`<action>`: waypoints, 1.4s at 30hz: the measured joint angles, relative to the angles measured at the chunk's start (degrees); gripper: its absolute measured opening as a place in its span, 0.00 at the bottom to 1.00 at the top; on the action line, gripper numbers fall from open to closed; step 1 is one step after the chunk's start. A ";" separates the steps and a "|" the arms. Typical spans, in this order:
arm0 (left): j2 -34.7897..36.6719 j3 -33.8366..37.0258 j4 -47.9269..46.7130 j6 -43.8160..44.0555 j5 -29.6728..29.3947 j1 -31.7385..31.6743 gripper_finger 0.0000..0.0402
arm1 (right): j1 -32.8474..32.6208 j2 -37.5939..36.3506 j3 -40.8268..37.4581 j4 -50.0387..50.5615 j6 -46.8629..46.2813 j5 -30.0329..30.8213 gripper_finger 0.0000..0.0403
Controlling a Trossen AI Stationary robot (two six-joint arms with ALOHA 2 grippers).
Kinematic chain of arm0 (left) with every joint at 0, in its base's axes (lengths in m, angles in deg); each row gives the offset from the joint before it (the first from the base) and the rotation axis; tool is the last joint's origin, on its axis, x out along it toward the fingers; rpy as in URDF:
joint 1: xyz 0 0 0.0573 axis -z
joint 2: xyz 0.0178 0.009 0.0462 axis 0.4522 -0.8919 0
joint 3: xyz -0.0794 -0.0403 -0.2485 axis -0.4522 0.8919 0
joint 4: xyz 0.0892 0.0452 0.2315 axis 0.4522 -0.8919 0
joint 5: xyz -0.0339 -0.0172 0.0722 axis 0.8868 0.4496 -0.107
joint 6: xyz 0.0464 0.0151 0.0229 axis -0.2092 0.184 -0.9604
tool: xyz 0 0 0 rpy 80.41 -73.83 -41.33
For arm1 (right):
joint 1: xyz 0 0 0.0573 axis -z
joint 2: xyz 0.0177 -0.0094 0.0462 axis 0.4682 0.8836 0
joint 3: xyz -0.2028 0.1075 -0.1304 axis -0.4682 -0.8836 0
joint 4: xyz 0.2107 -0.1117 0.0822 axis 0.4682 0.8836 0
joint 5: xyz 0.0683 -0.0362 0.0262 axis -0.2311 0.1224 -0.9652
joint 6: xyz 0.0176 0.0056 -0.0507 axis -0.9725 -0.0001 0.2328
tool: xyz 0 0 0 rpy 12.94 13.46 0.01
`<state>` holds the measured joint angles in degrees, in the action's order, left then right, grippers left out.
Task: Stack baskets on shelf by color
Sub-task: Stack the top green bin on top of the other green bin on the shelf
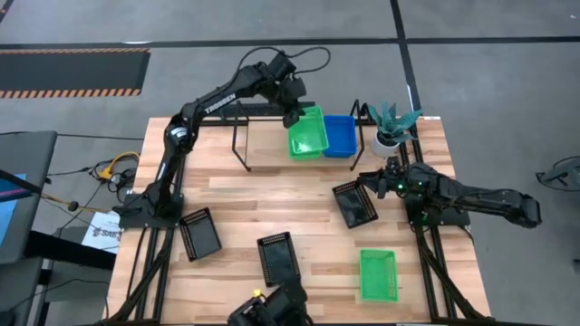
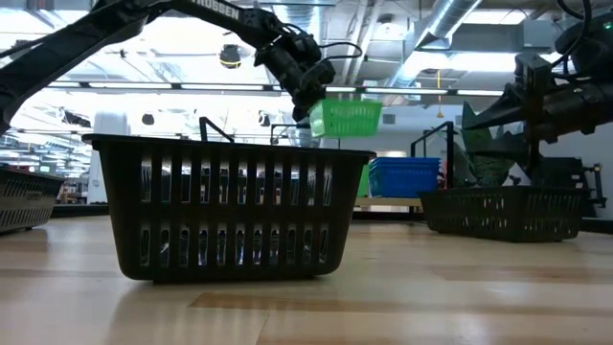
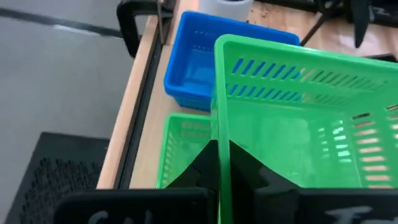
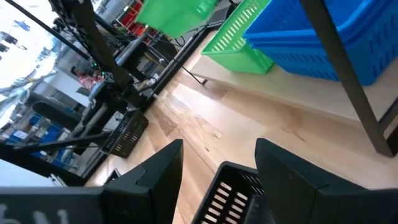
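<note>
My left gripper [image 3: 219,152] reaches over the shelf [image 4: 292,90] at the table's far edge, shut on a green basket [image 1: 308,133] that hangs in the air [image 2: 347,117]. Under it a second green basket [image 3: 181,146] rests on the shelf plank, beside the blue baskets [image 3: 198,70]. My right gripper [image 4: 217,155] is open just above the far rim of a black basket [image 1: 355,204] lying flat on the table's right part; its fingers stand on either side of that rim without visibly touching it. My left gripper pinches the green basket's end wall at its rim [image 3: 219,112], one finger inside the basket and one outside. The fingers come slanting down from the table's left. The basket is lifted clear, nearly level, over the green basket on the shelf.
Two more black baskets [image 1: 201,233] [image 1: 276,258] and a third green basket [image 1: 378,274] lie on the near half of the table. One black basket [image 2: 230,206] stands close before the low camera. A white plant pot [image 1: 390,138] stands right of the blue baskets.
</note>
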<state>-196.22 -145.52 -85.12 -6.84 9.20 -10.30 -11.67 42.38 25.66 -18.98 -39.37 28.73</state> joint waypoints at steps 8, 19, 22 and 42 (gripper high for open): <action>0.24 -0.02 0.32 -0.97 -0.43 0.50 0.00 | 0.00 0.01 0.00 -0.12 -1.64 0.04 0.56; 0.26 -0.02 0.44 -1.91 -0.47 0.30 0.00 | 0.00 0.01 0.00 -0.12 -1.79 0.04 0.56; 0.26 -0.02 2.27 -2.02 -0.53 0.21 0.00 | 0.00 0.01 0.00 -0.12 -1.79 0.04 0.56; -2.51 -0.02 2.93 -6.56 1.60 -3.97 0.00 | 0.00 0.01 0.00 -0.12 -1.82 0.01 0.56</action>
<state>-198.73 -145.54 -82.19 -13.40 10.81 -14.27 -11.67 42.40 25.66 -19.09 -41.19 28.74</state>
